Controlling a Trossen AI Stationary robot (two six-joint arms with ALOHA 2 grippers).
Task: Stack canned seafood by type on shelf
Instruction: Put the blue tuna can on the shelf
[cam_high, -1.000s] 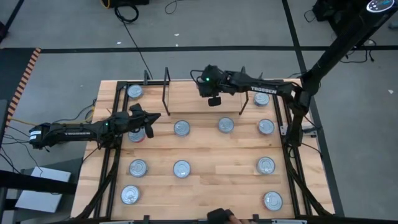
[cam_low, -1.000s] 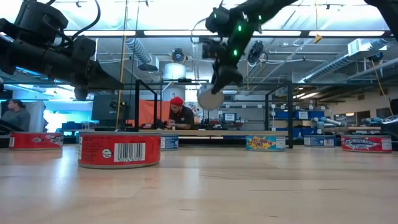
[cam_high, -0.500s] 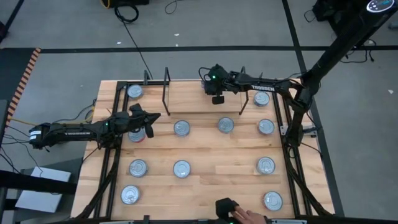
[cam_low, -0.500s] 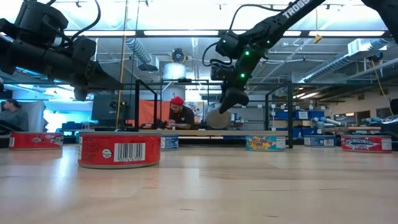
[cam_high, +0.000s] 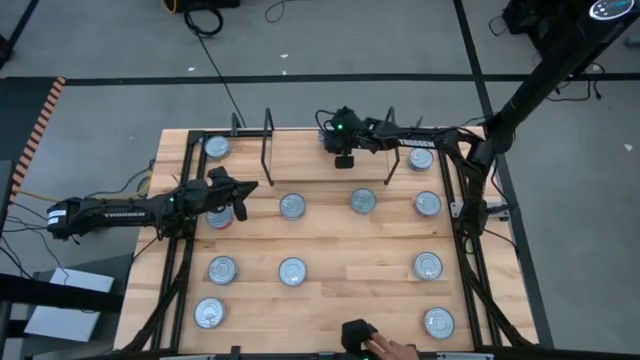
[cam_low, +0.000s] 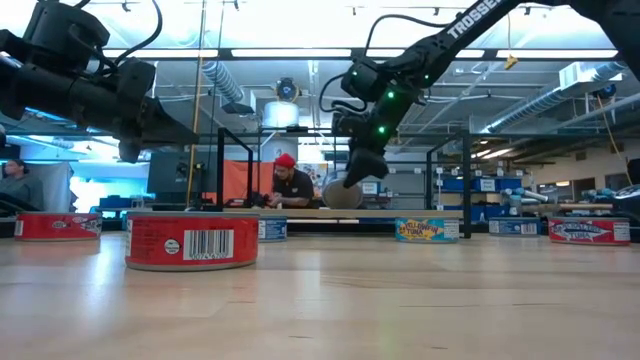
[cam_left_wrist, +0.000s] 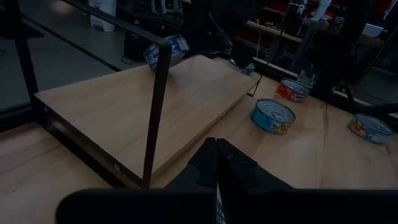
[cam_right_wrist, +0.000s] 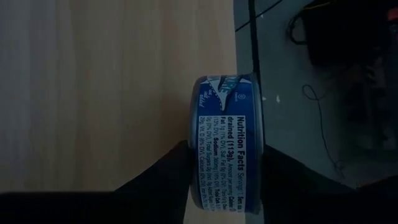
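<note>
The right gripper (cam_right_wrist: 225, 180) pinches a blue can (cam_right_wrist: 227, 140) over the shelf (cam_high: 300, 155); setting it down flat likely comes next.

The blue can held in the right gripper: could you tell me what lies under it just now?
Under the blue can, gripped by the right gripper, is the shelf, bare light wood near its back edge. Whether the can touches the board cannot be seen.

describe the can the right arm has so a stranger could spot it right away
Look to the far edge of the wooden table, on the shelf between the black uprights. The blue can sits clamped in the right hand, the only tin tipped on its edge.
</note>
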